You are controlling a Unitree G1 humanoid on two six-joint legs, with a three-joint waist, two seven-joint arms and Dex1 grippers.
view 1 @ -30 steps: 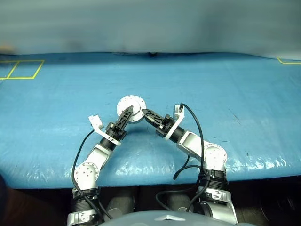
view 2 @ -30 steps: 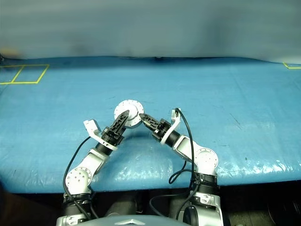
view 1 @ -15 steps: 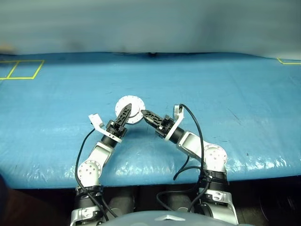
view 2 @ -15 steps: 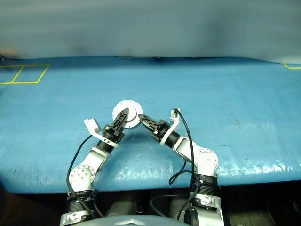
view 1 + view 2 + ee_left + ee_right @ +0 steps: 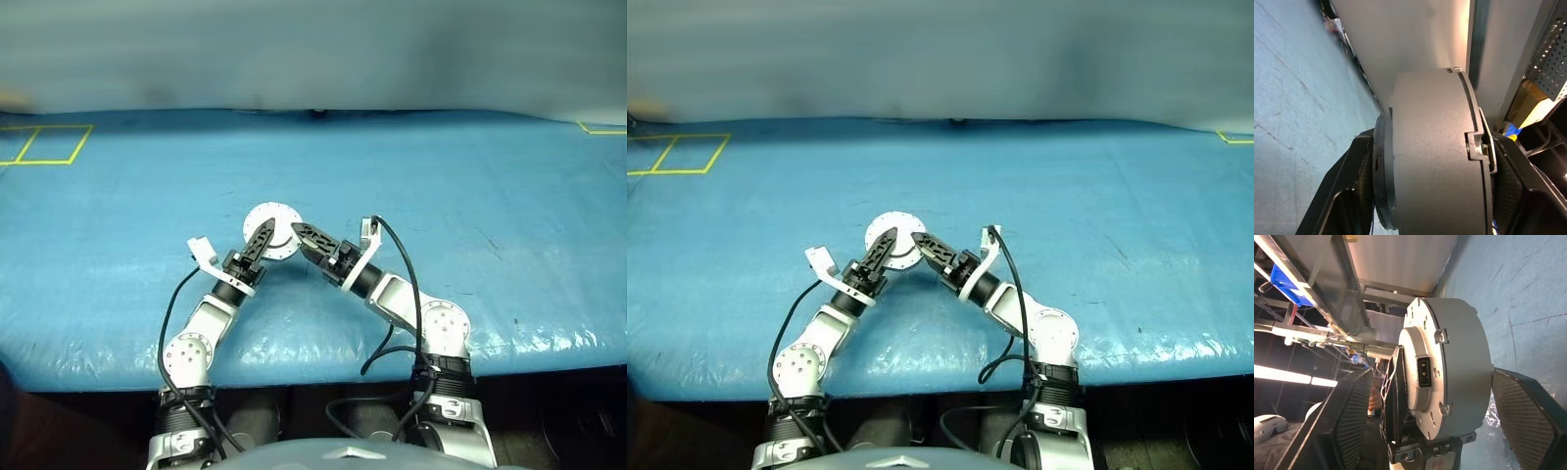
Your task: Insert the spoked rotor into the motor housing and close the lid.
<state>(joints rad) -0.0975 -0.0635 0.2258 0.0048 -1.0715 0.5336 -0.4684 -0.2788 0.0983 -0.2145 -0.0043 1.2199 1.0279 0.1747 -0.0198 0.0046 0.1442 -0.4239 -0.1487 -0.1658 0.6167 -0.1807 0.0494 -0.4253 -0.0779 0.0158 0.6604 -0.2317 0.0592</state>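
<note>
Presently the left gripper (image 5: 263, 238) clamped the closed motor housing (image 5: 275, 227) while the right gripper (image 5: 306, 238) stood open around it, so any slip could drop it onto the desk (image 5: 490, 196).

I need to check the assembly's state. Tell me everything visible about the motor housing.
The motor housing is a round, matte grey metal drum, closed by its lid, a pale disc with rim holes. It is held flat above the blue table. The left gripper clamps it across its flat faces; the right gripper straddles it, open.

The left hand (image 5: 1430, 205) has been narrowed onto the housing (image 5: 1435, 161); the right hand (image 5: 1435, 416) has been spread.
</note>
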